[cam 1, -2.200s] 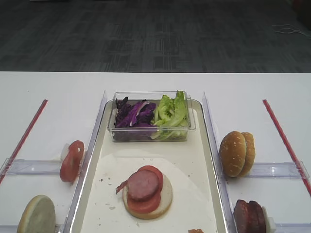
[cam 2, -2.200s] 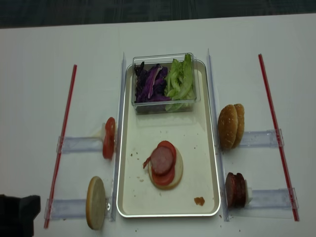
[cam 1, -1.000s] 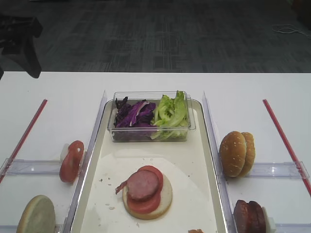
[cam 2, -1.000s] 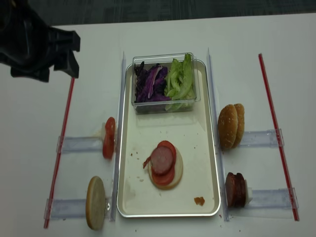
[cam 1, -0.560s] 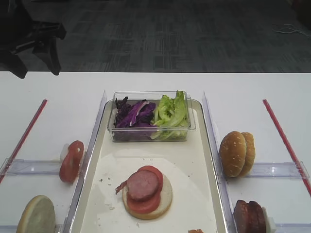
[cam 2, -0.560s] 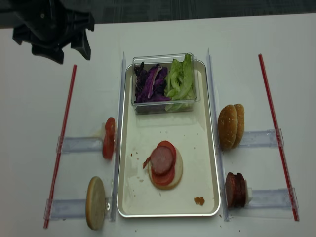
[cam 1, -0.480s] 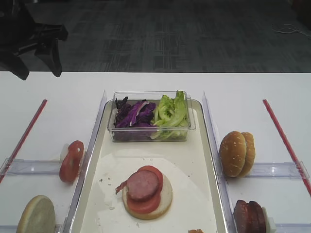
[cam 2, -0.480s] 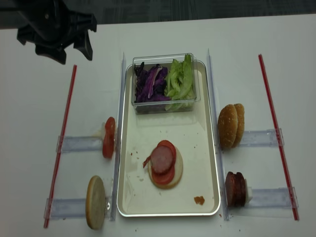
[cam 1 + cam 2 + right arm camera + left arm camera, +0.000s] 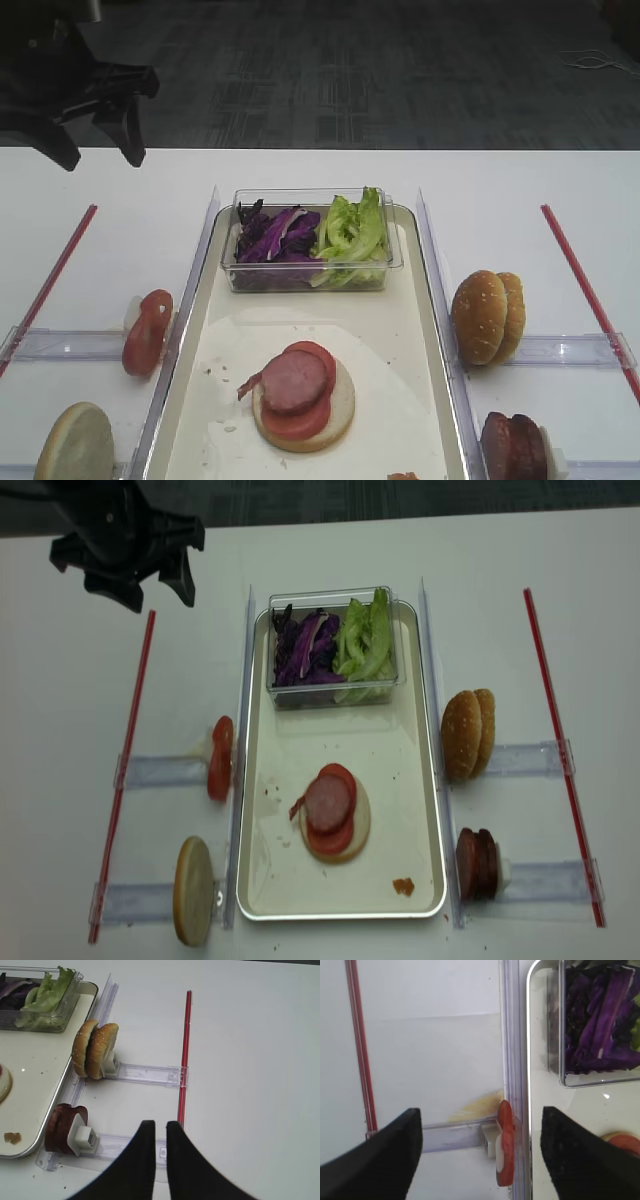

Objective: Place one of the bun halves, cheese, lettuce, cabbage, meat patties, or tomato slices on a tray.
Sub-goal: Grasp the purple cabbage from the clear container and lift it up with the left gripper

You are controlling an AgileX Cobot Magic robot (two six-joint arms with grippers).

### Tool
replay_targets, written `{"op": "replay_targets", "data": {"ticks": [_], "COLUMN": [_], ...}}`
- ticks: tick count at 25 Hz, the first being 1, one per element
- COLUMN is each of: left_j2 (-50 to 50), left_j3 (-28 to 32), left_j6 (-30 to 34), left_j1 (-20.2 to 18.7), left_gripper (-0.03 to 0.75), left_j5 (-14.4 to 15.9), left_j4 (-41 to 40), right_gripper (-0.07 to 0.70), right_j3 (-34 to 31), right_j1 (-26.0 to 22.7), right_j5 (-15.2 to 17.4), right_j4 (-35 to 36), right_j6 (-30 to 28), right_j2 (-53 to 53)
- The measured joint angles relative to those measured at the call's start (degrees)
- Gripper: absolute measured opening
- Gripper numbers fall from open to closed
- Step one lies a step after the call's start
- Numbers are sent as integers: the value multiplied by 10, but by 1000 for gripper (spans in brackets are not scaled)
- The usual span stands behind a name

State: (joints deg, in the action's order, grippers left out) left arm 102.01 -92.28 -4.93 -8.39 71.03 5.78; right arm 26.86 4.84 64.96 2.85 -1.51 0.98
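The tray (image 9: 395, 320) (image 9: 400, 770) carries a bun half topped with tomato and a meat patty (image 9: 297, 385) (image 9: 330, 805). At its far end a clear tub holds purple cabbage (image 9: 272, 235) (image 9: 595, 1025) and green lettuce (image 9: 352, 228) (image 9: 47, 995). A tomato slice (image 9: 147, 330) (image 9: 505, 1145) stands in a holder left of the tray. My left gripper (image 9: 100, 155) (image 9: 160, 600) (image 9: 480, 1112) hovers open and empty, high over the table's far left. Two bun halves (image 9: 95, 1050) (image 9: 468, 735) and the meat patties (image 9: 62, 1122) (image 9: 477, 863) stand to the right. My right gripper (image 9: 160, 1124) is shut and empty. Cheese is out of view.
Another bun half (image 9: 75, 445) (image 9: 194, 890) stands on edge at the near left. Clear plastic holders (image 9: 160, 772) (image 9: 145, 1074) and upright dividers flank the tray. A red strip (image 9: 125, 770) (image 9: 184, 1060) lies along each side. A small crumb (image 9: 403, 886) sits on the tray's near corner.
My left arm has come in from the near left and swung up and rightwards over the far left of the table. The food has not moved.
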Motion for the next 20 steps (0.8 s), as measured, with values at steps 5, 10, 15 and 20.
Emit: {"op": "replay_targets", "data": {"ticks": [5, 10, 15, 20], "left_j2": [36, 94, 154, 200], "left_j3": [-46, -107, -168, -215], "left_j6": [0, -5, -8, -11], "left_j1": [-46, -104, -149, -165], "left_gripper": [470, 470, 470, 470], "left_j5": [0, 0, 0, -1], "left_j4": [3, 7, 9, 12], "right_gripper": [91, 91, 91, 91], "right_j3": [0, 0, 0, 0], "right_j1": [0, 0, 0, 0], "right_j5": [0, -1, -1, -1], "right_j4": [0, 0, 0, 0], "right_j6": [0, 1, 1, 1], "right_j2": [0, 0, 0, 0]}}
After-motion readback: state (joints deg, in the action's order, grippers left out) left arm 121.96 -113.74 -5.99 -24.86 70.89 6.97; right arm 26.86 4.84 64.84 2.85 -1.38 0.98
